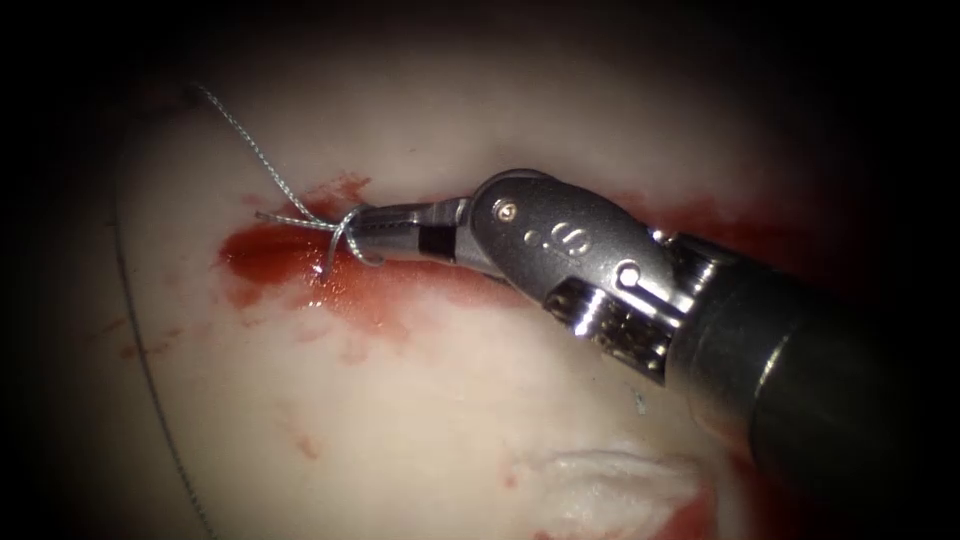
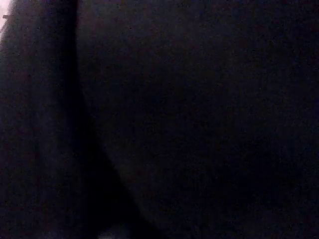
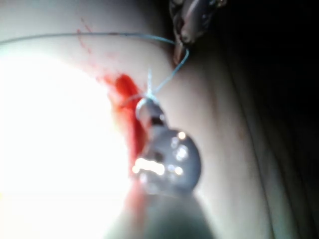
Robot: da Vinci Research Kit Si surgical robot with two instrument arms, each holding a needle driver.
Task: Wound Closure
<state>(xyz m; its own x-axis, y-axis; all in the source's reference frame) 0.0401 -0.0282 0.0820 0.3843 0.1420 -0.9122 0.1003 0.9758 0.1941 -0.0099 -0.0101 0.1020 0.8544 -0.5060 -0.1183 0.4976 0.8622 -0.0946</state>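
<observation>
The right gripper (image 1: pixel 362 234) comes in from the right of the endoscope view and lies low over the tissue (image 1: pixel 430 400), its slim jaws pressed together and pointing left along the cut (image 1: pixel 300 262). A loop of thread (image 1: pixel 345 232) is wrapped around the jaw tips — whether the jaws actually pinch the strand or only carry the loop around them cannot be told from this view. From the loop one strand runs up and to the left across the pale tissue, toward the dark edge of the view, and a short end sticks out to the left just above the red fluid (image 1: pixel 262 252). That fluid pools in the left end of the cut and spreads in a thinner smear below the jaws and under the tool's wrist. In the right wrist view the same gripper (image 3: pixel 144 107) is seen from behind, its tip touching the thread (image 3: pixel 167 79) where it crosses above the red fluid (image 3: pixel 127 107), with one strand going off sideways over the tissue (image 3: pixel 60 159). A second metal tool tip (image 3: pixel 187 22) sits near the far end of that thread; its hold cannot be made out.
</observation>
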